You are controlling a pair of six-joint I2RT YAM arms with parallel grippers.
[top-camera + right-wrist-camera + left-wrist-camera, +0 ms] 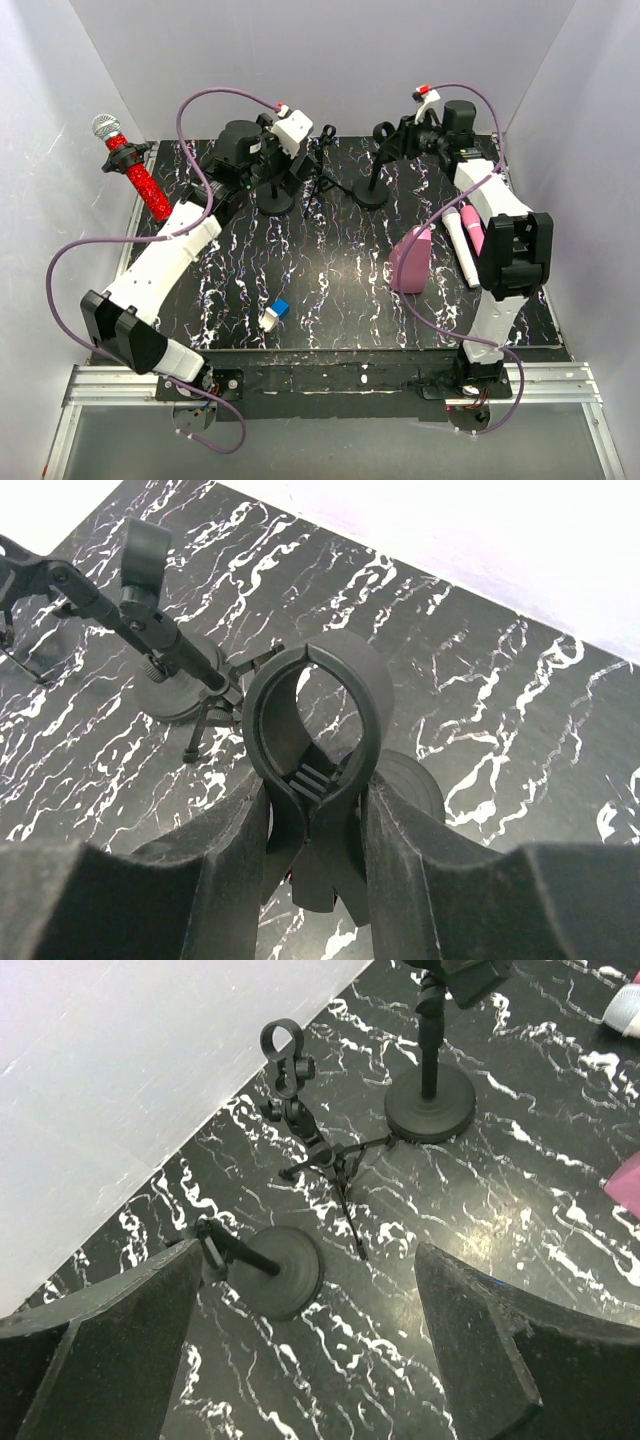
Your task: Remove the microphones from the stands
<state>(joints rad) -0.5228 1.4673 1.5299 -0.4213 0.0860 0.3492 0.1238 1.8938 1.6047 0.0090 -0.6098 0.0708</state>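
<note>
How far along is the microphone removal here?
Done, apparently: a pink and a white microphone lie loose on the table. In hand: the right gripper is closed on an empty stand clip; the left gripper hangs open. Left: the red microphone looks still clipped at the far left.

Claw gapes over round-based stand — tripod beyond.

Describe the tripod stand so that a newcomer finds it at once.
On the marbled black table, look at the far edge, where three black stands line up. The tripod stand is the middle one, on thin splayed legs, while the left stand and right stand sit on round discs.
</note>
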